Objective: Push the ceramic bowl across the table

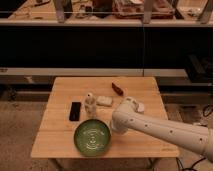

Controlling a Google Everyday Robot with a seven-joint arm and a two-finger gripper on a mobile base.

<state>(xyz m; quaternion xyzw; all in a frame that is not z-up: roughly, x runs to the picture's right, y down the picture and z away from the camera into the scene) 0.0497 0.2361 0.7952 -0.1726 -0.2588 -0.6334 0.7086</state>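
The ceramic bowl (92, 137), a wide green dish with pale rings inside, sits near the front edge of the light wooden table (60, 90), a little left of centre. My white arm reaches in from the lower right. Its gripper (114, 128) is at the bowl's right rim, mostly hidden behind the wrist.
A black phone (75, 110), a small white bottle (89, 104) and a white packet (104, 101) lie just behind the bowl. A red item (117, 89) lies further back. A white object (138, 107) sits beside my arm. Dark shelving stands behind the table.
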